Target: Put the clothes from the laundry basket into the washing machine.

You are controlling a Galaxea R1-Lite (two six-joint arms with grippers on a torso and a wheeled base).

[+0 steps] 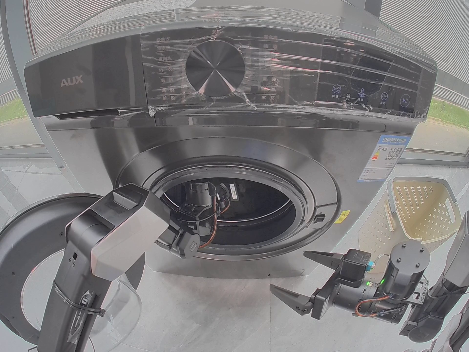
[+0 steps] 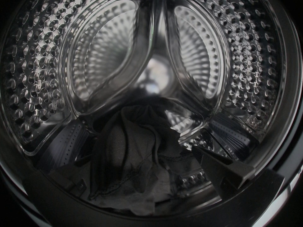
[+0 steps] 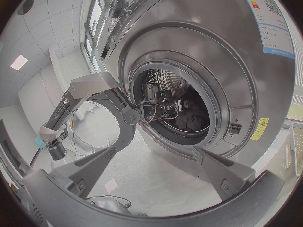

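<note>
Inside the washing machine drum, my left gripper stands jaws apart at the dark clothes on the drum bottom. My right gripper, jaws apart, hangs near the laundry basket.

Daylight is pouring from windows behind the washing machine; the drum is lying dim, glinting; edges are bowing.

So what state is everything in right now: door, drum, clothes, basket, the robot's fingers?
Door: swung wide open.
Drum: mostly empty.
Clothes: dark, crumpled, loose at the drum's bottom.
Basket: upright beside the machine, no clothes seen inside.
Left fingers: apart, empty, inside the drum.
Right fingers: apart, empty, outside the machine.
</note>
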